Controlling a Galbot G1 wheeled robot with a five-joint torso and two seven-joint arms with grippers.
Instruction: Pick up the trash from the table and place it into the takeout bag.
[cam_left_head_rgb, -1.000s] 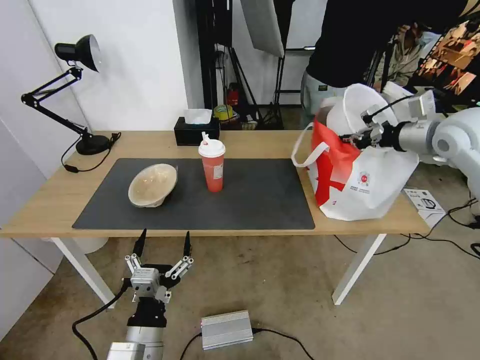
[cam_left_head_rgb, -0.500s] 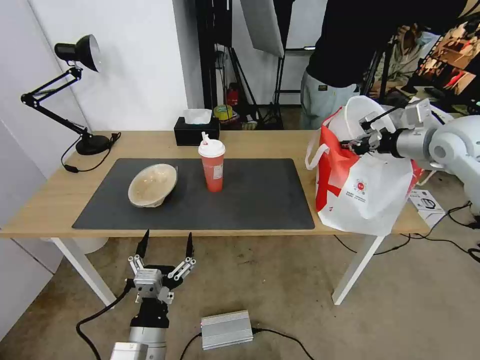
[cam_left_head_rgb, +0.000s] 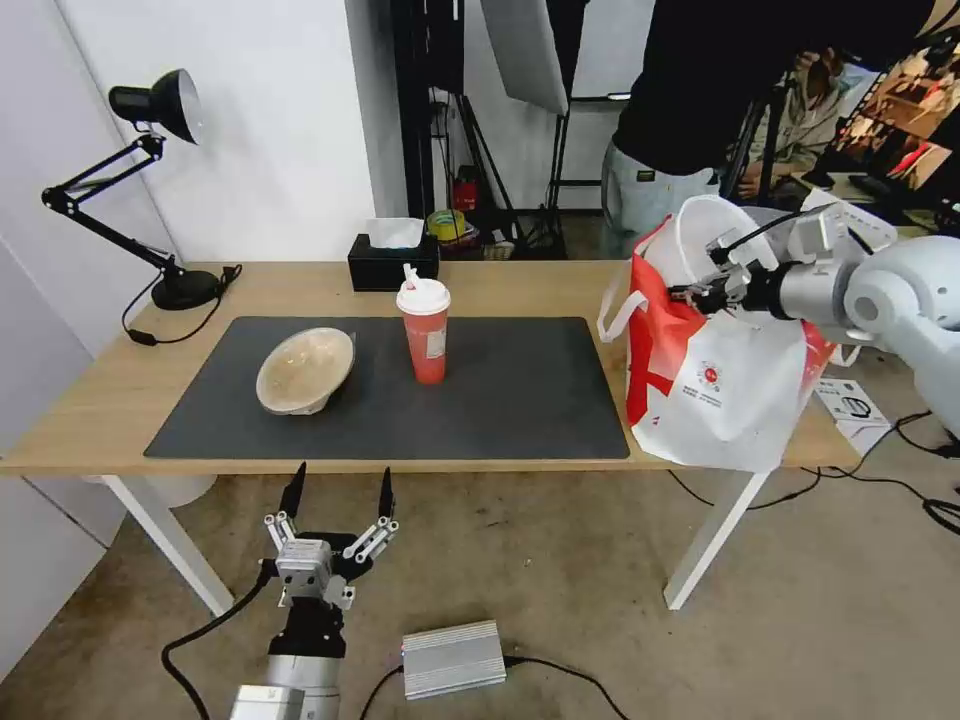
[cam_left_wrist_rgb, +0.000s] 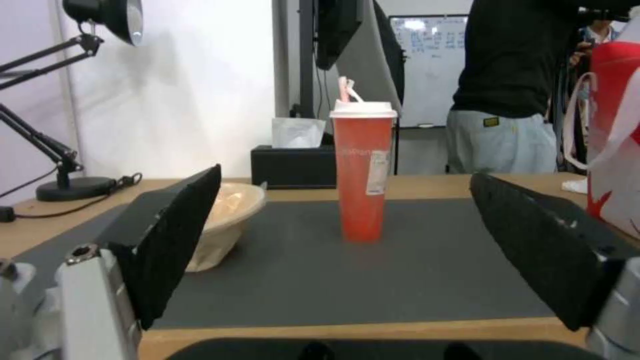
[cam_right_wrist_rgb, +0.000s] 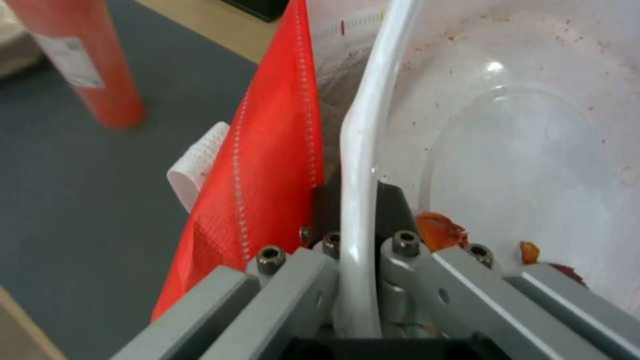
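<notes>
Right gripper (cam_left_head_rgb: 700, 292): clamped on the rim of the white round plastic bowl (cam_left_head_rgb: 715, 225) with red scraps, held at the mouth of the red-and-white takeout bag (cam_left_head_rgb: 720, 385).
Left gripper (cam_left_head_rgb: 338, 490): spread open just in front of the light-wood table (cam_left_head_rgb: 90, 410).
On the dark grey mat (cam_left_head_rgb: 500, 400): red drink cup with white lid (cam_left_head_rgb: 425, 335) upright; beige shallow bowl (cam_left_head_rgb: 303, 370) tilted.

white bowl (cam_left_head_rgb: 715, 225) lower half hidden by takeout bag (cam_left_head_rgb: 730, 385)
</notes>
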